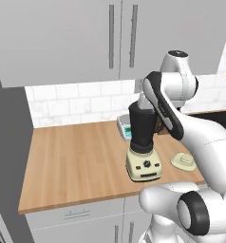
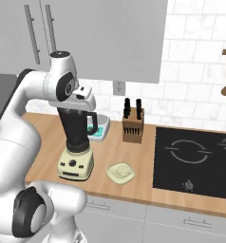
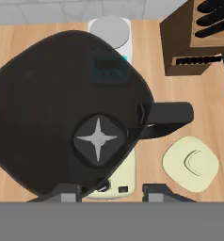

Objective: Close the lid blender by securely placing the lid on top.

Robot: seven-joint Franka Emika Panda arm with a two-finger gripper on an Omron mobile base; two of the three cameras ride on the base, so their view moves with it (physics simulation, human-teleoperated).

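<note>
The blender (image 1: 142, 142) stands on the wooden counter: a dark tapered jar (image 2: 77, 130) with a side handle (image 3: 168, 115) on a cream base (image 2: 75, 165) with a black dial. Its jar mouth is uncovered, and the blade (image 3: 98, 138) shows at the bottom in the hand view. The pale cream lid (image 1: 183, 161) (image 2: 120, 172) (image 3: 191, 163) lies flat on the counter just right of the base, knob up. My gripper (image 3: 112, 192) (image 2: 80, 103) hovers right above the jar's rim, open, nothing between its fingers (image 3: 69, 190).
A small grey scale (image 2: 98, 127) with a teal display sits behind the blender. The brown knife block (image 2: 132, 126) stands to the right by the tiled wall, and a black cooktop (image 2: 195, 161) lies beyond it. Wall cabinets (image 1: 86, 38) hang overhead.
</note>
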